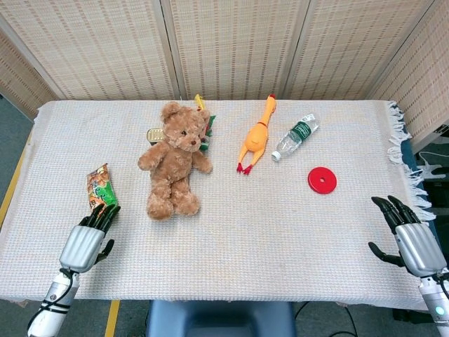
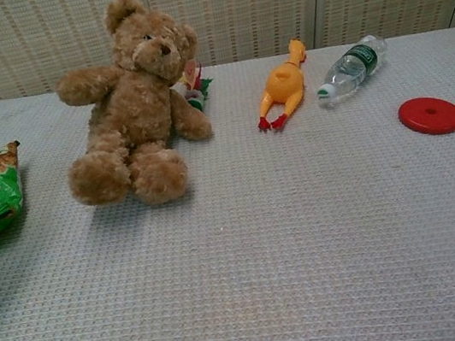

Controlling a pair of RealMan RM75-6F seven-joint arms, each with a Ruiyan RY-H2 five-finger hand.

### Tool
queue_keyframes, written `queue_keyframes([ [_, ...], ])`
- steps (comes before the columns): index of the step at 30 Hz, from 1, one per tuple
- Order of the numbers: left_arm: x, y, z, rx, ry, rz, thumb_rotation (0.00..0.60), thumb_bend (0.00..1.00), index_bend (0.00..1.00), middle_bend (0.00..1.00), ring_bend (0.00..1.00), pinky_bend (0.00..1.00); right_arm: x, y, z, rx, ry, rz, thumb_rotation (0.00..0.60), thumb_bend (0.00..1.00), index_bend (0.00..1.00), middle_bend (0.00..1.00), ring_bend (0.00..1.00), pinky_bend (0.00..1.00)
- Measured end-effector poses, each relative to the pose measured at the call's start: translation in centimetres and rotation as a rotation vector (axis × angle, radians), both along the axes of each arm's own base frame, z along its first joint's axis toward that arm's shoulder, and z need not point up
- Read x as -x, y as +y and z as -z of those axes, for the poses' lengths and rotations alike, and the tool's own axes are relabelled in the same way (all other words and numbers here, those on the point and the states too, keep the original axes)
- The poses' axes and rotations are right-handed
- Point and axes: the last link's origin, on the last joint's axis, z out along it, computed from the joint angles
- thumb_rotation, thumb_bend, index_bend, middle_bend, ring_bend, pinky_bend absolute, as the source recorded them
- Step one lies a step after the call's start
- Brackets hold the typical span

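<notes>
teddy bear [image 1: 172, 160]: golden brown fur, dark nose
snack packet [image 1: 100, 194]: green with orange and red print
rubber chicken [image 1: 256, 138]: orange-yellow, red feet
bottle [image 1: 295, 135]: clear, green label
disc [image 1: 322, 180]: red
tablecloth [image 1: 280, 225]: pale grey waffle weave
left hand [image 1: 85, 241]: silver-grey, black fingers
</notes>
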Motion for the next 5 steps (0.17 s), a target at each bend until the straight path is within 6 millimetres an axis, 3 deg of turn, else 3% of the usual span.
queue_keyframes([
  [5,1.4,-2.8,-0.6,-0.025,-0.061,-0.045,0.6,0.41,0.06,0.11,0.09,0.35,0.1,0.0,0.5,-0.011,0.024,0.003,0.6,0.16,0.01,0.08,0.0,0.12],
])
